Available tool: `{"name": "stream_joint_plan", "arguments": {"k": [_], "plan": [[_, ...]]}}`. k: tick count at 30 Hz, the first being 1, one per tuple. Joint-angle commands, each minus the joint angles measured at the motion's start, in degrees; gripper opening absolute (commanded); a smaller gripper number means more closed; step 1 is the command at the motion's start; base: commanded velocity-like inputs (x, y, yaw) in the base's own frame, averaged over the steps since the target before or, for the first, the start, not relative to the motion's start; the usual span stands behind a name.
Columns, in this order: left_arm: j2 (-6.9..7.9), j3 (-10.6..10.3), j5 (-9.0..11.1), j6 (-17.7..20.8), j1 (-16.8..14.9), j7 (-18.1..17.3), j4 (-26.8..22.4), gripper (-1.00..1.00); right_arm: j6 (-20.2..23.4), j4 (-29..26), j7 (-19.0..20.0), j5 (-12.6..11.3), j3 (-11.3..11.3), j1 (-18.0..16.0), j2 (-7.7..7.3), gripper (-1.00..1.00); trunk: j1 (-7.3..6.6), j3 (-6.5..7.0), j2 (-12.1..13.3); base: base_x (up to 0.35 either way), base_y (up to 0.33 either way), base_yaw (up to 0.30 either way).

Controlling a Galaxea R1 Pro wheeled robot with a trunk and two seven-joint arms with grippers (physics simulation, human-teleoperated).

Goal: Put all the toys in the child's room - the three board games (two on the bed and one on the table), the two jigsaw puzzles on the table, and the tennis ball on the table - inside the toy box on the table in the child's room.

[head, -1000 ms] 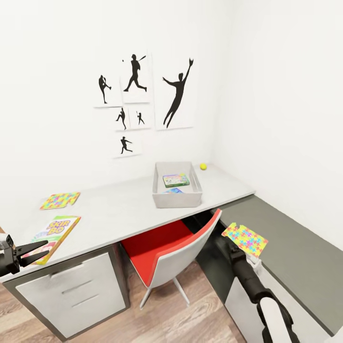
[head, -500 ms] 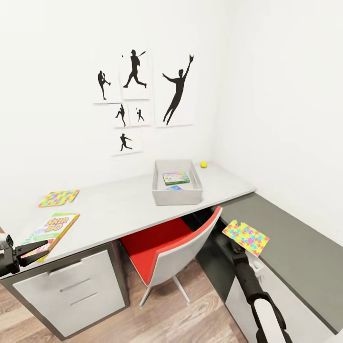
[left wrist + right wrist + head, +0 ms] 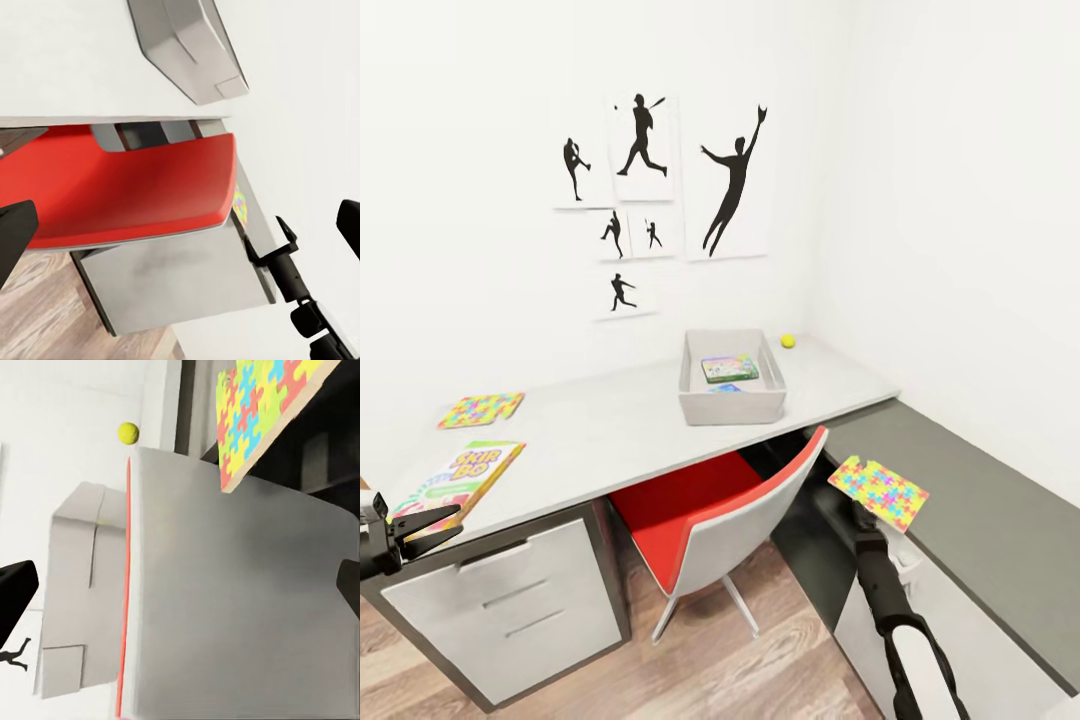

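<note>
Puzzle near my right gripper, chair between me and the toy box

My right gripper (image 3: pixel 867 512) is open and empty near a jigsaw puzzle (image 3: pixel 878 493); ahead of it the red-and-grey chair (image 3: pixel 732 512) stands in the way, with the grey toy box (image 3: pixel 732 403) on the table (image 3: pixel 610 440) beyond and the tennis ball (image 3: pixel 787 341) past that. My left gripper (image 3: pixel 422 526) hangs with fingers apart just beside a board game (image 3: pixel 460 474); a second puzzle (image 3: pixel 482 409) lies farther off.

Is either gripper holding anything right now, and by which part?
The right gripper is open, holding nothing. The left gripper is open, holding nothing.
</note>
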Motion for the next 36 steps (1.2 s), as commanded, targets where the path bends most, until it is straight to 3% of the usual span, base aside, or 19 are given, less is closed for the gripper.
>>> {"name": "stream_joint_plan", "arguments": {"k": [1,6,10,14,25,33,36], "plan": [[0.01,0.03,-0.09,0.61,-0.04,-0.28,0.01,1.0,0.29,-0.04,-0.44,-0.69,0.25,-0.05,0.05,1.0,0.22,-0.24,-0.45,0.0,0.0,0.0],[0.01,0.09,-0.06,0.61,-0.04,-0.28,0.01,1.0,-0.7,-0.02,-7.67,-0.98,3.65,-0.46,-0.02,1.0,1.32,-1.14,-2.45,0.0,0.0,0.0],[0.01,0.09,-0.06,0.61,-0.04,-0.28,0.01,1.0,-1.23,0.7,-9.65,-1.03,4.44,-0.92,-0.01,1.0,2.2,-1.86,-4.06,0.0,0.0,0.0],[0.01,0.1,-0.08,0.61,-0.04,-0.28,0.01,1.0,-1.34,0.92,-10.16,-0.93,5.08,-1.07,0.01,1.0,3.08,-2.58,-5.66,0.0,0.0,0.0],[0.01,0.02,-0.09,0.61,-0.04,-0.28,0.01,1.0,-1.72,0.25,-10.9,-0.36,9.66,-1.17,0.01,1.0,5.5,-4.55,-10.07,0.0,0.0,0.0],[0.01,0.15,-0.03,0.61,-0.04,-0.28,0.01,1.0,-3.2,0.45,-9.93,-0.99,10.02,-1.13,-0.12,1.0,7.25,-5.99,-13.28,0.0,0.0,0.0],[0.01,0.22,-0.01,0.61,-0.04,-0.28,0.01,1.0,-4.01,0.44,-7.81,-1.71,9.55,-1.13,-0.09,1.0,7.25,-5.99,-13.28,0.0,0.0,0.0]]}}
